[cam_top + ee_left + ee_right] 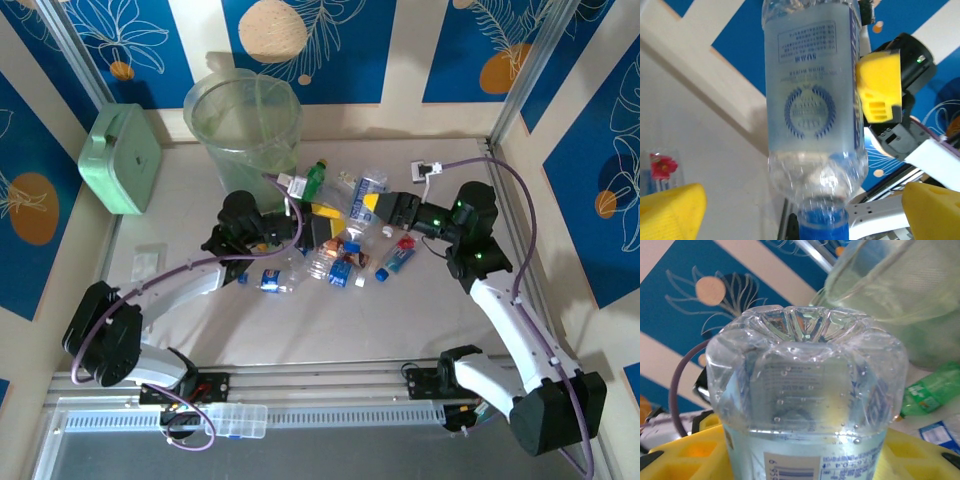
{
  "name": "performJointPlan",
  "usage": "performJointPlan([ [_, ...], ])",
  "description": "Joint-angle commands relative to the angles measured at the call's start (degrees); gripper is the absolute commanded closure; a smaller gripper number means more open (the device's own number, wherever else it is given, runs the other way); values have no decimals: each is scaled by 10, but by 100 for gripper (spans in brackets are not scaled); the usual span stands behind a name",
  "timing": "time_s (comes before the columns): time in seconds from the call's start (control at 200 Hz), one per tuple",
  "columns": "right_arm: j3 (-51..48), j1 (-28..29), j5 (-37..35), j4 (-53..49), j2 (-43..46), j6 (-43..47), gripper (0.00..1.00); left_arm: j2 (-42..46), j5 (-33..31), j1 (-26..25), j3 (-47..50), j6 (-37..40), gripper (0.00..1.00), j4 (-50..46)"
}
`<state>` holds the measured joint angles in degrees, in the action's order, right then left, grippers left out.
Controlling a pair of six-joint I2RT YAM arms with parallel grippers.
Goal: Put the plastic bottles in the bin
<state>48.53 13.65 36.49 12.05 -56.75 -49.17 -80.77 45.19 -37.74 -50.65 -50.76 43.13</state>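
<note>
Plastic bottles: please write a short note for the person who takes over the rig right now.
Left gripper: open, fingers either side of the cap end of the clear bottle, not gripping.
Right gripper: shut on that clear bottle.
Bin: upright at the far side of the table; no bottle seen inside.
Done: nothing clearly binned.
To do: this bottle, then the green bottle and the pile of bottles on the table.
</note>
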Motion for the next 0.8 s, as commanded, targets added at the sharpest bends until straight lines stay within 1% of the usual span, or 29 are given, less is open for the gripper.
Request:
performJointPlan([
  [0.0, 0, 17, 33, 53, -8, -12, 46, -7, 36, -8, 10, -42, 1, 107],
  [0.14, -9, 37, 39, 96, -19, -39, 46, -21, 51, -21, 9, -67, 0, 143],
  [0.24, -2, 55, 41, 99, -27, -36, 46, -37, 63, -25, 7, -97, 3, 187],
  [0.305, -2, 67, 39, 97, -31, -29, 46, -47, 69, -26, 6, -117, 9, 224],
  [0.405, 1, 79, 39, 87, -35, -14, 45, -59, 76, -26, 5, -142, 20, 270],
  [0.535, -4, 84, 43, 87, -36, -10, 45, -66, 82, -26, 3, -151, 36, 286],
  [0.7, -9, 85, 41, 77, -34, -4, 44, -67, 88, -26, 2, -153, 50, 302],
  [0.74, -11, 85, 37, 73, -33, -2, 41, -67, 89, -26, 2, -154, 52, 305],
  [0.795, -12, 85, 33, 68, -29, 3, 32, -68, 90, -26, 1, -154, 53, 306],
])
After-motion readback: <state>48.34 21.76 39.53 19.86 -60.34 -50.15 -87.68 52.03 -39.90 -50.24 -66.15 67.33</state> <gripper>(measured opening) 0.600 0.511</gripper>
